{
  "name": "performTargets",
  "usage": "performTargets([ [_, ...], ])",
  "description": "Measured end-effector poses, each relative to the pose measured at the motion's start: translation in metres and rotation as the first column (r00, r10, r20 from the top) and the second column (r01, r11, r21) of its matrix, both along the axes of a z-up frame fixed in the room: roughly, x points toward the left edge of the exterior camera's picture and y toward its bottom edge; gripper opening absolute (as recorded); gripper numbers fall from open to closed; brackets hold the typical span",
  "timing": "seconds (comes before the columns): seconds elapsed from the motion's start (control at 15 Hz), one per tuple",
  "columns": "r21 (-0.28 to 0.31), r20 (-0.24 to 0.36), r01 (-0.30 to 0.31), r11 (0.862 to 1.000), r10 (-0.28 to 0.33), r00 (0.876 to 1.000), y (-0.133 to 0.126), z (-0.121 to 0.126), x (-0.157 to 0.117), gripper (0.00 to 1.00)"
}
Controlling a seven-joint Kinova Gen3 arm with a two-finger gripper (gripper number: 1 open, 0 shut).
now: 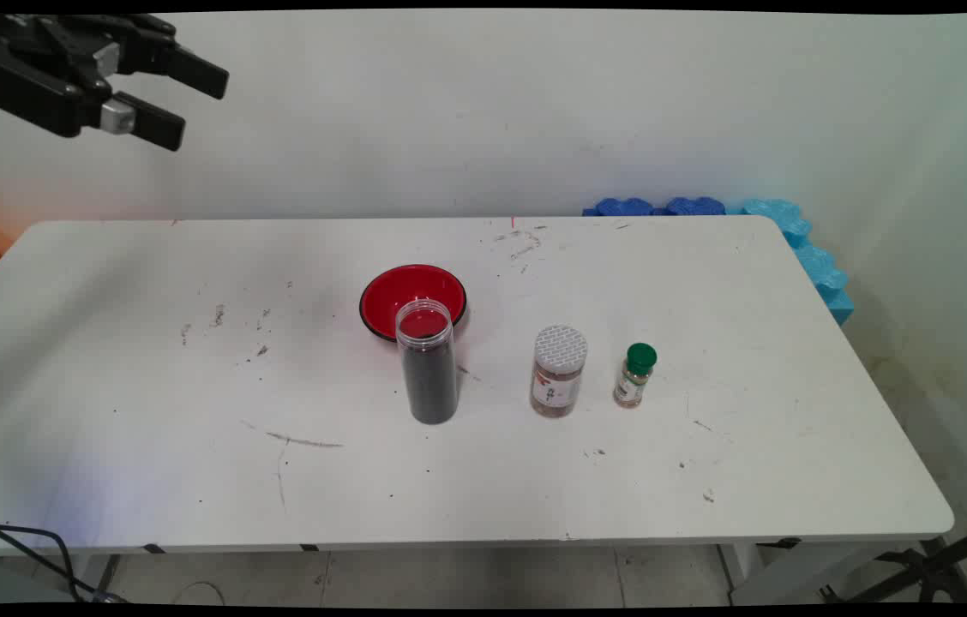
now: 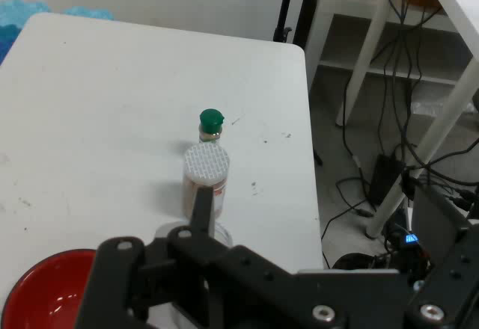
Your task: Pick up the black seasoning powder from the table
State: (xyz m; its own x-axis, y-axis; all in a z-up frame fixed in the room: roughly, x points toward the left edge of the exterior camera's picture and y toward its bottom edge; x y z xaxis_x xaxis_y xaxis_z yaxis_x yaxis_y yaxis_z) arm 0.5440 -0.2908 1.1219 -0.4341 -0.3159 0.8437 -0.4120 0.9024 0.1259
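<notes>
White rectangular table, scuffed and marked, bearing 4 containers near its middle, all upright and all apart from the arm.

Behind the far right corner, a row of blue foam blocks against the wall.

High at the upper left of the main view, black two-finger gripper, well above the table and well apart from everything on it. Its 2 fingers spread, with nothing between them. Holding nothing, touching nothing.

Next in size, round red bowl with a black rim, seemingly bare inside, farthest back of the group.

Just in front of it, overlapping its rim in the main view, tall clear plastic jar, lidless, filled most of the way with something dark. Contact with the bowl not clear.

To the right of that, squat glass spice jar with a white latticed lid and a paper label, brownish contents inside.

Smallest, just beside it on the right, little spice bottle with a green cap.

From the hand view, the same row seen end on: green cap farthest, white lid nearer, bowl at the lower left.
</notes>
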Motion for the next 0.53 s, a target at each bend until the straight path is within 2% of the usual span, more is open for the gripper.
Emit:
performTargets([
  [0.53, 0.037, 0.011, -0.028, 0.999, 0.027, 1.0, -0.012, -0.02, 0.001, 1.0],
])
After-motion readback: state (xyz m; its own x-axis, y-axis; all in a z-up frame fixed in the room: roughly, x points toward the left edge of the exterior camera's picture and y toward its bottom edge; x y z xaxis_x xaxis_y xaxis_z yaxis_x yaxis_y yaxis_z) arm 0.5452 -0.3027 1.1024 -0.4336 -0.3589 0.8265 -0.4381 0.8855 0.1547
